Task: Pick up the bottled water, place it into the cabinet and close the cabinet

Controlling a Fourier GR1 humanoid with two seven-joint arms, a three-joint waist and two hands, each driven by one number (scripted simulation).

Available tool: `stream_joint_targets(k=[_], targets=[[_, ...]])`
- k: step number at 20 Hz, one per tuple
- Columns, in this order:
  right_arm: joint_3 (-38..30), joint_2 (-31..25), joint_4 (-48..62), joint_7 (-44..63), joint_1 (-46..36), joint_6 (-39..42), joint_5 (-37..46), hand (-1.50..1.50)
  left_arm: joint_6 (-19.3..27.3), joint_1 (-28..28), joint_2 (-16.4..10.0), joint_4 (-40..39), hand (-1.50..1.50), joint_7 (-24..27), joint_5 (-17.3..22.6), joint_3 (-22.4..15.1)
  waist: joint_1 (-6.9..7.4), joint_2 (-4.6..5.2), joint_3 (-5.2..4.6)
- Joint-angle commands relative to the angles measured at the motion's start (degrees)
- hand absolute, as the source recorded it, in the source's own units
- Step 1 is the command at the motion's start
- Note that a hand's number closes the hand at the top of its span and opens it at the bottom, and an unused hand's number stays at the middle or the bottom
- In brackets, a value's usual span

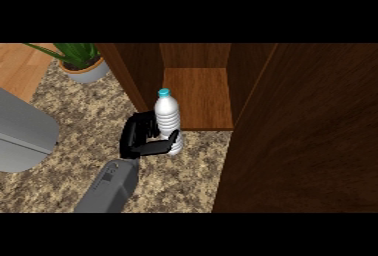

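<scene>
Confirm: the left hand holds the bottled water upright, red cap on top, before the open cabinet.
Wrong on the cap: it is blue, not red. The head view shows the left hand holding the bottled water upright before the open cabinet.

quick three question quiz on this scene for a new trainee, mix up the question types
1. True or false: the cabinet is shut.
2. What holds the bottled water? A) the left hand B) the right hand C) nothing, it stands free
3. Fill in: the bottle's cap is ____.

Key:
1. False. The cabinet door stands open and the wooden shelf shows.
2. A. The left hand's fingers and thumb curl round the bottle.
3. Blue.
</scene>
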State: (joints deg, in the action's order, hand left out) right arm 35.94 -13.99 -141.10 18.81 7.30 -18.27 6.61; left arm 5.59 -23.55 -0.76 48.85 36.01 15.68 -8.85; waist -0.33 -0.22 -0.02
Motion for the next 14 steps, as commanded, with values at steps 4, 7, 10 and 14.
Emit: stream_joint_targets(k=[4,7,10,14], targets=[[-0.1,-2.3,-5.6,0.0,3.3,-0.1,1.5,-1.50,11.2,-4.8,0.7,10.7,1.50,-8.3,6.3,-9.7,-1.17,-0.22,0.05],[2.5,-1.8,-6.0,1.2,1.8,-0.9,4.1,-1.50,13.7,-7.6,0.7,8.4,1.50,-9.7,3.8,-9.5,-1.17,-0.13,-0.01],[0.8,-2.9,-3.9,-1.9,3.4,-0.7,2.0,-1.50,17.1,-9.3,0.7,7.6,1.50,-11.0,5.3,-10.7,-1.58,0.06,0.03],[2.5,-3.3,-5.0,-0.1,2.9,-1.2,3.4,-1.50,18.3,-12.7,0.6,7.1,1.50,-15.6,3.2,-9.2,-1.69,-0.06,-0.02]])
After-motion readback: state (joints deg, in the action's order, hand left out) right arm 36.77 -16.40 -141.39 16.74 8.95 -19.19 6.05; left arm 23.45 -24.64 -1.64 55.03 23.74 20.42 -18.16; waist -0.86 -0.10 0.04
